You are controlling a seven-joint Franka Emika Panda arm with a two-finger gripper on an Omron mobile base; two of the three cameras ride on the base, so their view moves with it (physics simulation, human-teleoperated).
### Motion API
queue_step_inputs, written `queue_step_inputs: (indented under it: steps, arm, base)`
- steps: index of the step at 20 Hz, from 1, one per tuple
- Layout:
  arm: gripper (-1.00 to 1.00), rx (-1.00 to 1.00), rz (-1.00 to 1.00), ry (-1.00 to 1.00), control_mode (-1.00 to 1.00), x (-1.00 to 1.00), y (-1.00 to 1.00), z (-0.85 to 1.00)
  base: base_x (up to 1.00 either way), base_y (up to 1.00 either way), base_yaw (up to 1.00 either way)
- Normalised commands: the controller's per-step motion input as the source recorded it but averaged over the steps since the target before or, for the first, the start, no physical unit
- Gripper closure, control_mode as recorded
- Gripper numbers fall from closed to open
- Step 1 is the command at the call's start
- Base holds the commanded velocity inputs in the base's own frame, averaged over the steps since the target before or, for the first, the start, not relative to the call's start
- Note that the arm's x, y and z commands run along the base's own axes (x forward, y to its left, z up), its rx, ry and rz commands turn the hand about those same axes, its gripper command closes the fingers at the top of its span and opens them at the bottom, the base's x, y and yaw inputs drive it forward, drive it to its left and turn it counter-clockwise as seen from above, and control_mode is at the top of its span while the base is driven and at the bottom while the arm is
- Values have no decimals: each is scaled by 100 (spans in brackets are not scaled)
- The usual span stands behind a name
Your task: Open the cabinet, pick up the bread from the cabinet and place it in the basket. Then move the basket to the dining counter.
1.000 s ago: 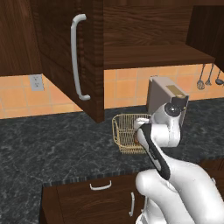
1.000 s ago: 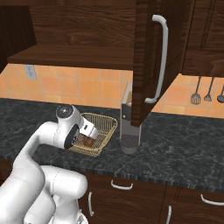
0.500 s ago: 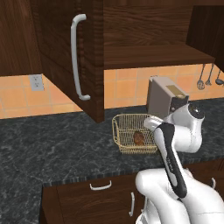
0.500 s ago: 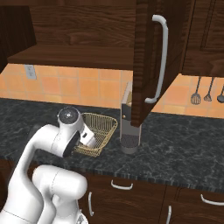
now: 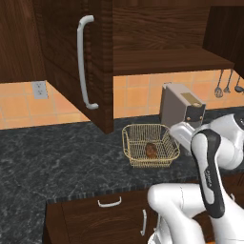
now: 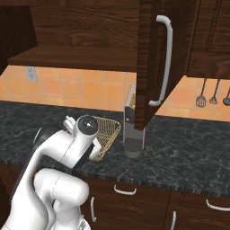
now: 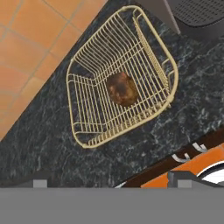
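the bread (image 7: 122, 89), a dark-brown lump, lies on the floor of the basket (image 7: 85, 72), about central in the mesh and touching no side wall. seen along the hand, it sits ahead of and well clear of the gripper (image 7: 109, 182); nothing lies between the finger tips. the finger tips (image 7: 181, 176) show far apart at the lower edge of the hand view, so the jaws are open.

the basket rests on the black speckled counter (image 7: 43, 144), ahead of the jaws, with the tiled wall (image 7: 22, 39) beyond it and a grey appliance (image 5: 180, 106) just beside its far corner. in the left base view the bread (image 5: 151, 149) and basket (image 5: 136, 159) show uncovered by the arm. the cabinet (image 5: 97, 62) door hangs open above and to one side, its shelf bare in the part that shows.

change from half a second and one second ago: the hand, then low over the basket and hiding part of it, has drawn back and up towards the robot's body, leaving the bread behind in the mesh. judgement: the bread is delivered and the placing step is done. what remains is to take hold of the basket, probably by its near rim, and carry it to the dining counter. the thin flared wire offers little to grip, and tilting could roll the loose bread out.
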Motion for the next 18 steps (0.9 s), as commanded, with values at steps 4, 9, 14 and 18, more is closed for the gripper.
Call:
queue_step_inputs:
  steps: [4,9,14,18]
  arm:
    - [-100,9,0,0,-100,0,0,-14]
    - [-100,1,0,-1,-100,0,-12,-24]
    - [-100,0,0,-1,-100,0,-31,-18]
    - [-100,0,-1,0,-100,17,-29,-26]
  base:
    - [0,0,0]
    - [0,0,0]
    - [0,0,0]
    - [0,0,0]
